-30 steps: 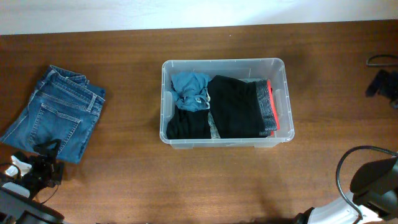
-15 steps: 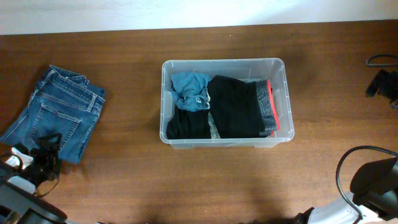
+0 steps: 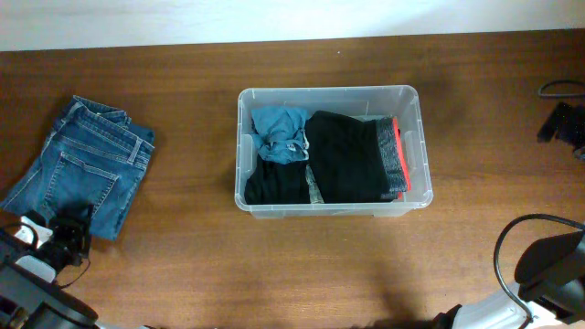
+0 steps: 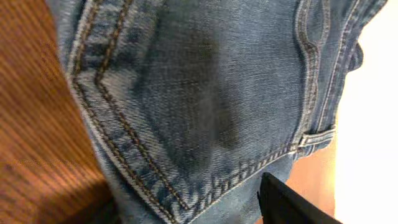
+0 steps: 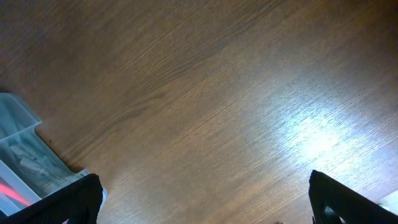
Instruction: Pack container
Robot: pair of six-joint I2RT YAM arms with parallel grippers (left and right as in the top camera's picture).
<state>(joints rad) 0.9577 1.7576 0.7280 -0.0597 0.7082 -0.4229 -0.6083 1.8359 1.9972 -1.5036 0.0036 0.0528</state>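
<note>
The clear plastic container (image 3: 413, 100) stands at the table's middle and holds a blue garment (image 3: 279, 128), black clothes (image 3: 343, 160) and a grey and red waistband. Folded blue jeans (image 3: 82, 169) lie on the table at the far left. My left gripper (image 3: 64, 239) is at the jeans' near edge. In the left wrist view (image 4: 186, 214) it is open, with denim (image 4: 205, 93) filling the frame and one finger showing. My right gripper (image 5: 205, 205) is open and empty over bare wood, right of the container's corner (image 5: 25, 155).
The right arm (image 3: 548, 265) sits at the table's front right corner. Black cables and my raised right gripper are at the far right edge. The table is brown wood (image 3: 192, 256).
My left gripper has shifted a little at the jeans' near edge, first onto it and then slightly back. The container, the clothes and the right arm have not moved.
</note>
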